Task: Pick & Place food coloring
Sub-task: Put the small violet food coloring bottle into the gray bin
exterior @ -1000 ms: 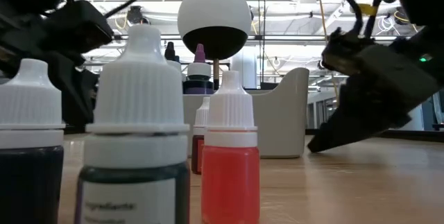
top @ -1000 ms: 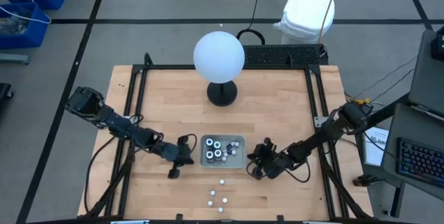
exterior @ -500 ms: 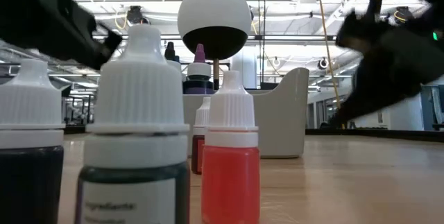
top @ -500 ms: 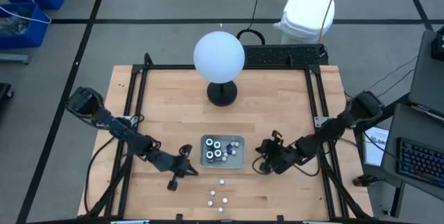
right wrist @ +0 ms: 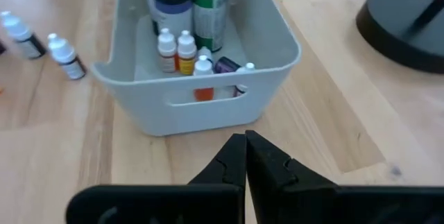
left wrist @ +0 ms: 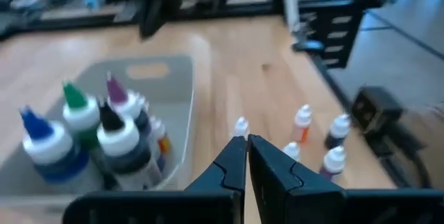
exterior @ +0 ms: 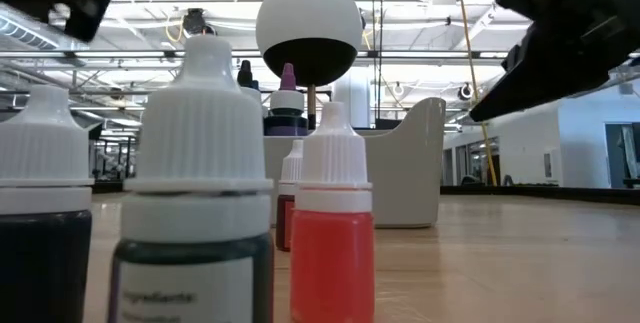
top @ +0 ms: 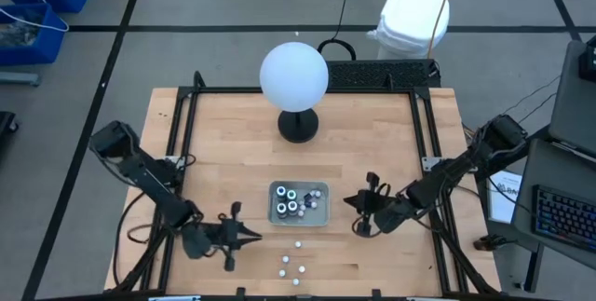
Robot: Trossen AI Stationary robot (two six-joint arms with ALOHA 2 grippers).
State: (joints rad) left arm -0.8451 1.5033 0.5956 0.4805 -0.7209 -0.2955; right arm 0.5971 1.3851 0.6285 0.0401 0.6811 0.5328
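The grey tray [top: 322,214] holds larger dark food coloring bottles [left wrist: 111,137] with coloured tips and a few small ones [right wrist: 186,49], most upright on their bases. Several small white-capped bottles [top: 298,243] stand loose on the wood near the table's front edge [left wrist: 302,118]. My left gripper [top: 251,236] hangs shut and empty to the left of these loose bottles, pointing toward them [left wrist: 245,139]. My right gripper [top: 350,200] is shut and empty, raised to the right of the tray and pointing at its end wall [right wrist: 244,136].
A big white globe [top: 293,75] on a black base [top: 298,126] stands at the table's far middle. Black frame rails [top: 182,143] run along both table sides. Bare wood lies between the tray and each gripper. The low view looks past close bottles [exterior: 330,223].
My left gripper has swung away from the tray's left side toward the table's near edge and risen, still shut. My right gripper has lifted off the table beside the tray's right end and rolled a little, still shut. The bottles and tray have kept still.
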